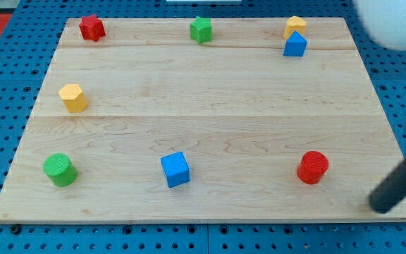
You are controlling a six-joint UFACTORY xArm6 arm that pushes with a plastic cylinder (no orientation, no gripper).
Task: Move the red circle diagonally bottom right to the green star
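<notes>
My straight dark rod comes in from the view's right edge, low in the frame, slanting down toward the view's left. My tip (381, 204) sits near the view's bottom right corner; the rod looks thick, matt black and slightly blurred. Above it, at the right edge, a blurred dark part of the arm shows with a pale patch beside it. A large, soft, white rounded shape fills the view's top right corner; whether it belongs to the arm cannot be told.
</notes>
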